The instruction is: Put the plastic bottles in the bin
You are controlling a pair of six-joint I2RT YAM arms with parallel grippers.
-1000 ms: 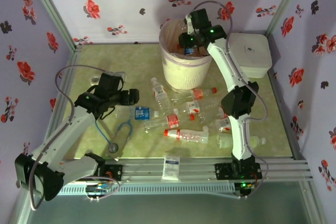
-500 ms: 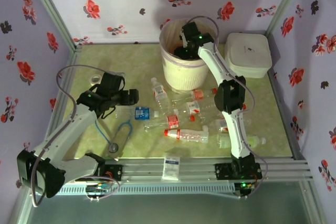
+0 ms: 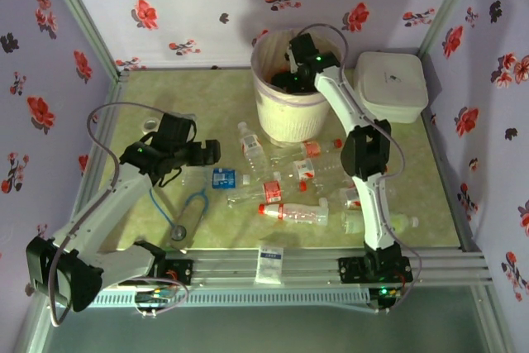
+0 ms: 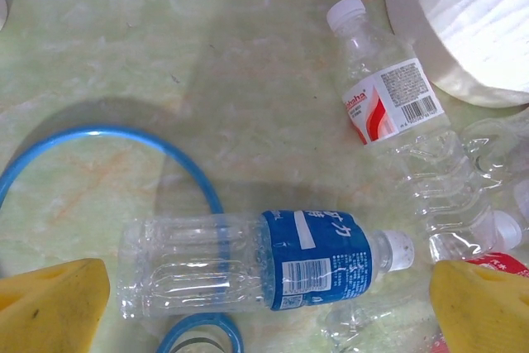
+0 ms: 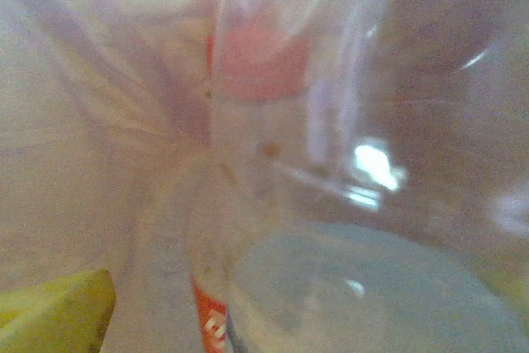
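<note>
One arm over loose bottles (image 3: 293, 213), one in the bin (image 3: 281, 117)
The left end effector (image 4: 264, 307) is spread wide, blue-label bottle (image 4: 264, 264) below its fingers (image 4: 50, 299); the right end effector (image 3: 289, 82) sits inside the bin, grip open.

Bottles (image 4: 190, 262) are clear glossy plastic, the tabletop (image 4: 165, 80) smooth, the bin (image 4: 471, 22) ribbed matt plastic

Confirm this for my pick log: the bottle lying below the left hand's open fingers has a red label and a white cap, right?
No: the label is blue, not red. The bottle lying below the open fingers of the left hand has a blue label and a white cap, as the left wrist view shows.
</note>
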